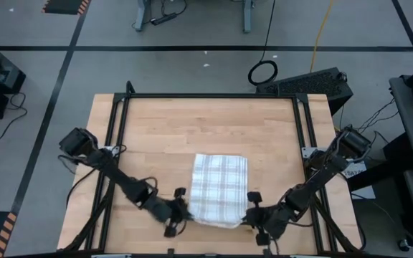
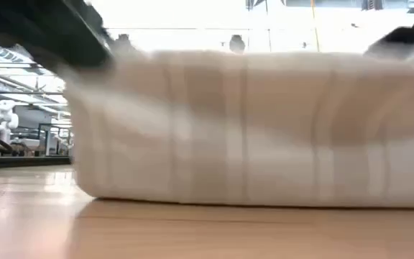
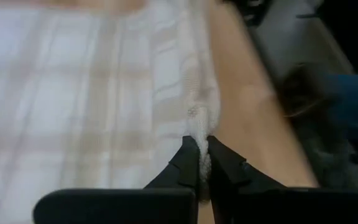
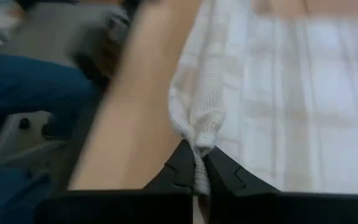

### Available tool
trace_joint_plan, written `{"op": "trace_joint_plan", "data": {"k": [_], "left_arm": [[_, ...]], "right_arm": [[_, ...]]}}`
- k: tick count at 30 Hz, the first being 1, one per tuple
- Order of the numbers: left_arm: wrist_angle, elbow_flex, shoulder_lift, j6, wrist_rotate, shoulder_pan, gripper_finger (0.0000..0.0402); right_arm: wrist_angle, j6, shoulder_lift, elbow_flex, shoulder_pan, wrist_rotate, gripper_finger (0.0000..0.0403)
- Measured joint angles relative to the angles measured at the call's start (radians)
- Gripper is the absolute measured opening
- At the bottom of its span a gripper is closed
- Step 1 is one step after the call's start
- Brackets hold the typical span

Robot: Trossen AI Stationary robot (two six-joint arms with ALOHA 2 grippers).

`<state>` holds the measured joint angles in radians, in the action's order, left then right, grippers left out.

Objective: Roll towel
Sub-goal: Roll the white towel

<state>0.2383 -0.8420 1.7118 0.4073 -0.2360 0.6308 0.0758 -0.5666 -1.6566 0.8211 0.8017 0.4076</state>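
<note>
Left gripper [image 1: 180,213] sat at the near-left corner of the towel [image 1: 219,189], low over the table [image 1: 163,129], its arm running back to a base at the table's left edge. In the left wrist view the left gripper [image 3: 203,163] was clenched on a bunched ridge of the towel [image 3: 92,93], cloth squeezed between the 2 dark fingers [image 3: 185,168], the rest of the fabric lying flat beyond them. The towel was white with a faint grey plaid check, folded into a rough rectangle, resting on the wood table a little right of center and toward the near edge, between the 2 grippers. Its near edge looked bunched and lifted where both grippers met it. In the low view the towel [image 2: 250,129] filled most of the frame as a sheet of cloth held up by its near edge, sloping down to the table [image 2: 192,234], with dark arm parts blurred at the upper corners. Right gripper [image 1: 252,211] sat at the near-right corner of the towel, arm reaching back to a base at the table's right edge. In the right wrist view the right gripper [image 4: 197,163] was also clenched on a pinched fold of the towel [image 4: 291,93], cloth gathered between its fingers [image 4: 222,171], bare wood beside it.
</note>
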Motion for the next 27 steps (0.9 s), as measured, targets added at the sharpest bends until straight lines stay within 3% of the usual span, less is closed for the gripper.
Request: {"op": "trace_joint_plan", "data": {"k": [5,13,16,21,27], "left_arm": [[0.076,0.067,0.005,0.123,0.225,-0.079,0.0014],[0.331,0.099,0.005,0.137,0.556,-0.125,0.0014],[0.376,0.099,0.005,0.171,0.572,-0.094,0.0014],[0.387,0.096,0.013,0.212,0.502,-0.044,0.0013],[0.356,0.096,0.056,0.206,0.448,-0.057,0.0013]], "right_arm": [[0.08,-0.135,0.0,-0.041,-0.03,-0.137,0.0002],[0.354,-0.072,0.0,-0.068,-0.028,-0.234,0.0002],[0.401,-0.135,0.0,-0.067,-0.019,-0.245,0.0002],[0.428,-0.24,-0.012,-0.066,0.012,-0.211,0.0002],[0.403,-0.305,-0.055,-0.066,0.017,-0.22,0.0002]]}}
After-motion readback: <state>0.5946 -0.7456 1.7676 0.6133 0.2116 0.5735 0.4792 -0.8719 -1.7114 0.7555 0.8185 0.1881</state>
